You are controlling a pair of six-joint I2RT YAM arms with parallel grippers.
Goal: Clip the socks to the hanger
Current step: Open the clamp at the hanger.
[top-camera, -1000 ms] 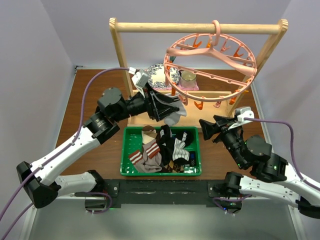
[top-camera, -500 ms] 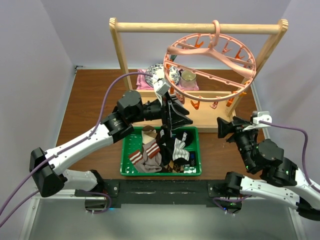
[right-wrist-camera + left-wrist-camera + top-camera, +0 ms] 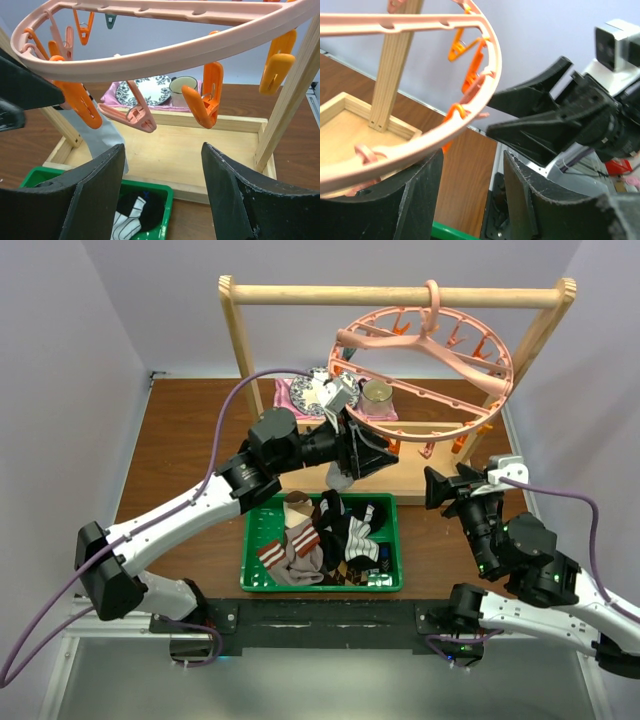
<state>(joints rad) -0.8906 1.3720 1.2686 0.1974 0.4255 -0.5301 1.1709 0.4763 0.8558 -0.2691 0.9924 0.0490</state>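
The pink ring hanger hangs by its hook from the wooden rack. My left gripper is at the ring's near-left rim, which also shows in the left wrist view. Its jaws stand apart with nothing between them. A grey sock hangs just below it. In the right wrist view this sock hangs under an orange clip on the rim. Several more socks lie in the green basket. My right gripper is open and empty, right of the ring, facing it.
The light wooden rack has a tray base under the ring. Patterned plates and a mug sit on a pink cloth behind it. Grey walls close in both sides.
My left arm moved slightly right near the ring's rim; the grey sock still hangs under a clip. My right gripper shifted slightly toward the ring.
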